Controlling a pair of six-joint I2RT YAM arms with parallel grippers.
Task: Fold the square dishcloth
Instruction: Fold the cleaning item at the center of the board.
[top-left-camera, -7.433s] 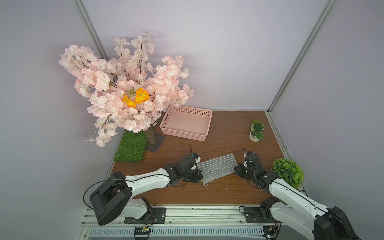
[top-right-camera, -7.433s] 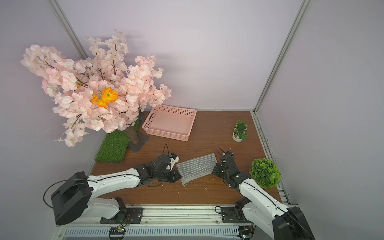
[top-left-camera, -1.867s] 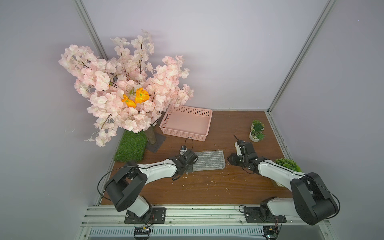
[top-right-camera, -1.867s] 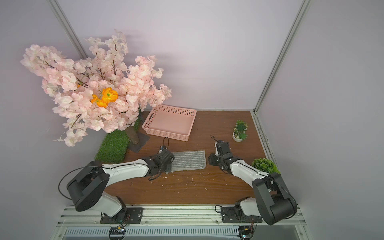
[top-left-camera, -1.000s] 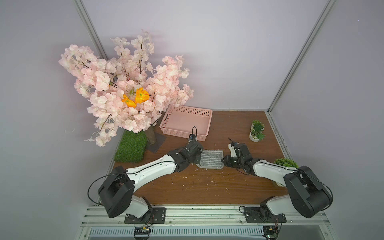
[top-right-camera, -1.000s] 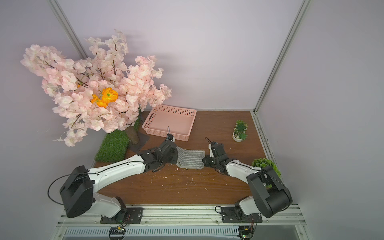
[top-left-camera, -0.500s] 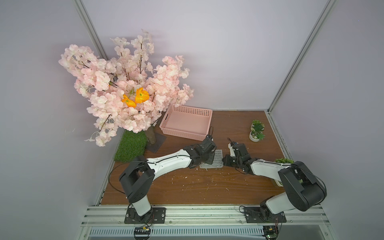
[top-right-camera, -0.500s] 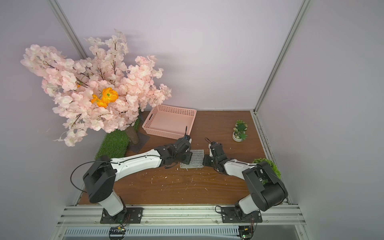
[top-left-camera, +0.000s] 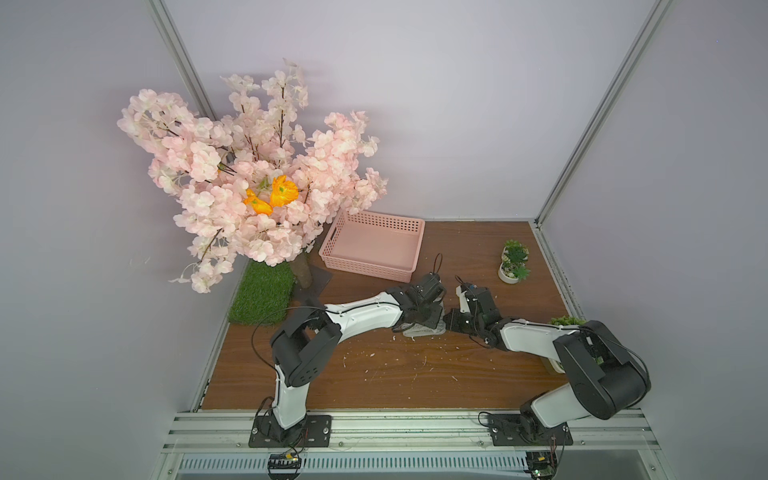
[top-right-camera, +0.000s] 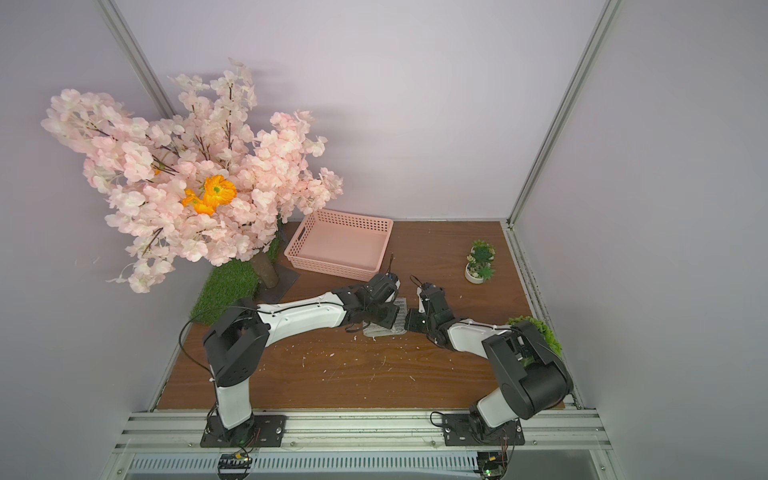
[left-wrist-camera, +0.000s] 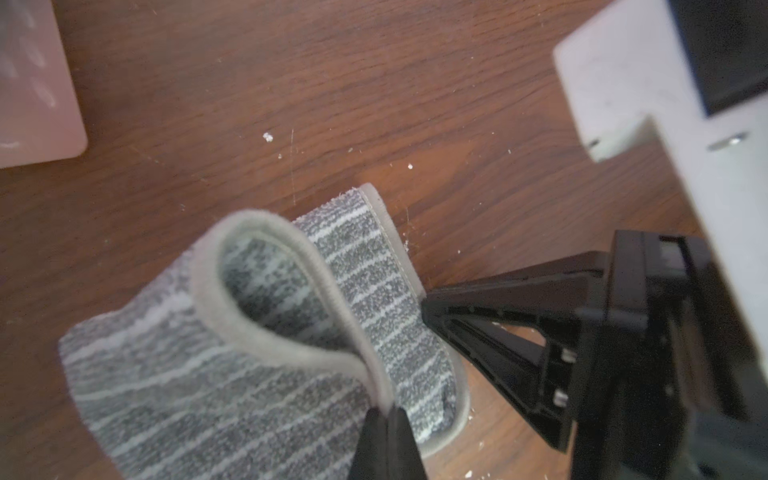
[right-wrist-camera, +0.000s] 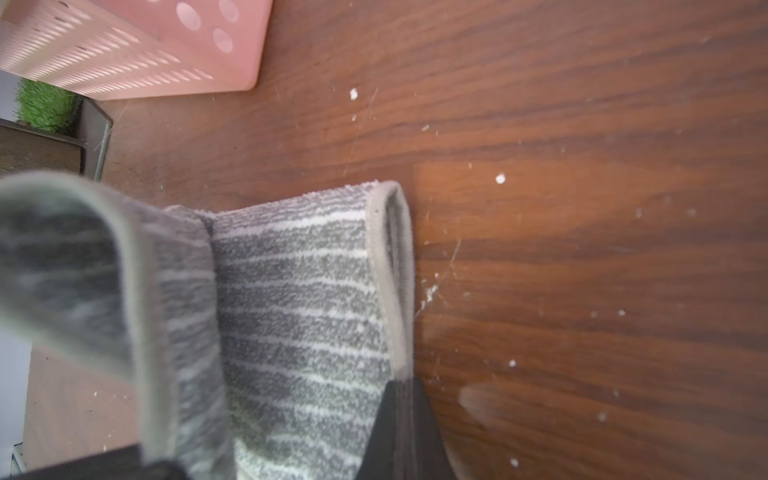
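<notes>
Compared with a second ago, the left gripper (left-wrist-camera: 384, 414) is sitting farther toward the right arm's side, almost meeting the right gripper (right-wrist-camera: 401, 388). The square dishcloth (left-wrist-camera: 249, 395) is showing as a far narrower grey patch in both top views, most of it hiding under the left wrist. The left gripper is clenching the pale bound hem of the cloth, and the lifted edge is curling into a soft open loop above the layer that is lying flat on the brown wooden table (top-left-camera: 395, 374). The right gripper is resting low on the table with its jaws pressed together right at the hem on the cloth's opposite edge. Two stacked hems are running into its black tips there, so it is apparently pinching that edge. The cloth is lying near the middle of the table, between the two grippers, just in front of the pink basket (top-left-camera: 368, 272) and apart from it. White crumbs (right-wrist-camera: 500, 178) are dotting the wood around the cloth. The right arm's elbow is partly covering a leafy green plant (top-right-camera: 540, 328) at the table's edge.
</notes>
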